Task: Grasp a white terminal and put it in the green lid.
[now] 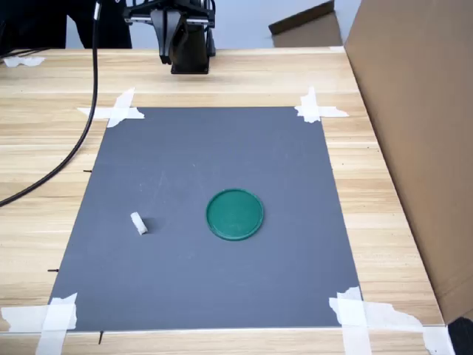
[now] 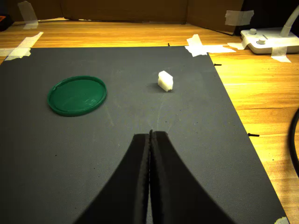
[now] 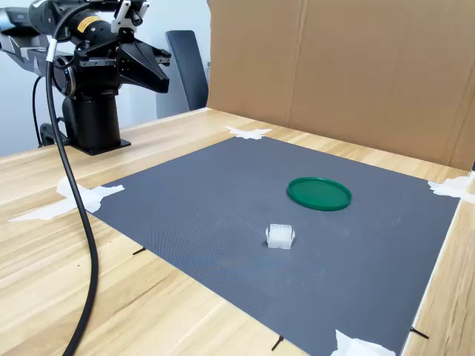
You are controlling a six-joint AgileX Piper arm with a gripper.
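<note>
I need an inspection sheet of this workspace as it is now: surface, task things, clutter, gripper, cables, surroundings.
Surface: grey mat taped at its corners on a wooden table.
Task things: white terminal lies on the mat, apart from the green lid; the lid holds nothing.
Clutter: nothing seen on the mat.
Gripper: gripper shut, holding nothing, raised above the mat.
Cables: black cable runs across the table, beside the mat.
Surroundings: cardboard wall behind the table.

Pale wooden table [image 1: 384,192], brown cardboard wall [image 3: 356,67] behind.
</note>
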